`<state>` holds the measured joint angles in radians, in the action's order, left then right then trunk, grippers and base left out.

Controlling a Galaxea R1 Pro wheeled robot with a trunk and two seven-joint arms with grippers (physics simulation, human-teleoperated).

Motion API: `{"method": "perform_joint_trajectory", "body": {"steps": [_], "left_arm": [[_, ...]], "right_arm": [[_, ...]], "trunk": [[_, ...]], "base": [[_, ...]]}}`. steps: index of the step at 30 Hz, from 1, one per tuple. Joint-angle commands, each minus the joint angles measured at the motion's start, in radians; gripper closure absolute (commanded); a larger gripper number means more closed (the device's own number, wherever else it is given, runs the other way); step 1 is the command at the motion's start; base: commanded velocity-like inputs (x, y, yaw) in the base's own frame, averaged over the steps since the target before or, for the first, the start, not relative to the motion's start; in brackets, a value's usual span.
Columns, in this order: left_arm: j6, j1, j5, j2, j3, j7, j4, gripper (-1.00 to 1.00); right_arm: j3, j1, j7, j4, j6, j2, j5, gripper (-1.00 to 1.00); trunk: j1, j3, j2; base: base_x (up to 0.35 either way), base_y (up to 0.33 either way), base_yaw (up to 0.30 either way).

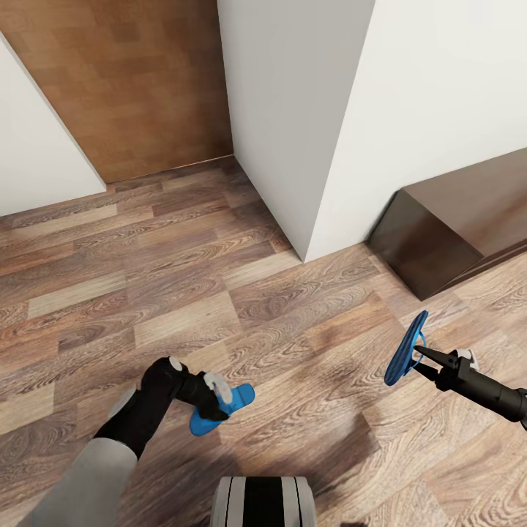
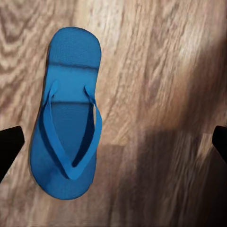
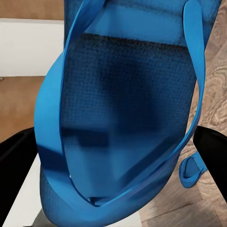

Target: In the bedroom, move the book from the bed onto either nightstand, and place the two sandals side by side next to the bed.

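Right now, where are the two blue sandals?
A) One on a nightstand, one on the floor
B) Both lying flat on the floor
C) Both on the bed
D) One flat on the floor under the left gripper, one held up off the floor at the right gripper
D: one sandal lies flat on the wood floor below the left gripper, while the other sandal hangs on edge at the right gripper, its strap between the fingers.

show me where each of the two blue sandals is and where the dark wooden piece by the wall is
sandal on the floor (image 2: 66,137), left wrist view, on its footbed between the straps.
sandal in the right gripper (image 1: 405,359), head view, on its sole.
dark wooden piece (image 1: 446,227), head view, on its top face.
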<state>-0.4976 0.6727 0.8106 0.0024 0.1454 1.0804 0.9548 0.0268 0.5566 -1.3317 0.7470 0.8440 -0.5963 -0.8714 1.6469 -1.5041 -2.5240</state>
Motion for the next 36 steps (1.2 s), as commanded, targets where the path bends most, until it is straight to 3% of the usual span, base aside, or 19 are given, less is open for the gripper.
{"method": "perform_joint_trajectory", "body": {"steps": [1,9,18,36], "left_arm": [[-0.01,0.01,0.013,0.002,0.002,0.016,0.0,-1.0],[-0.013,0.026,0.031,0.024,-0.001,0.034,-0.005,-1.0],[-0.015,0.027,0.032,0.025,-0.001,0.039,-0.003,-1.0],[-0.015,0.027,0.033,0.023,-0.001,0.039,0.002,-1.0]], "right_arm": [[-0.001,0.0,0.0,0.0,0.007,0.0,-0.005,1.0],[-0.001,0.0,0.0,0.0,0.007,0.0,-0.005,1.0],[-0.001,0.0,0.0,0.0,0.007,-0.001,-0.005,1.0],[-0.001,0.0,0.0,0.0,0.007,-0.002,-0.005,1.0]], "trunk": [[0.0,-0.001,0.0],[0.0,-0.001,0.0],[0.0,-0.001,0.0],[0.008,-0.07,-0.004]], "base": [[0.0,0.0,0.0],[0.0,0.0,0.0],[0.0,0.0,0.0],[0.0,0.0,0.0]]}}
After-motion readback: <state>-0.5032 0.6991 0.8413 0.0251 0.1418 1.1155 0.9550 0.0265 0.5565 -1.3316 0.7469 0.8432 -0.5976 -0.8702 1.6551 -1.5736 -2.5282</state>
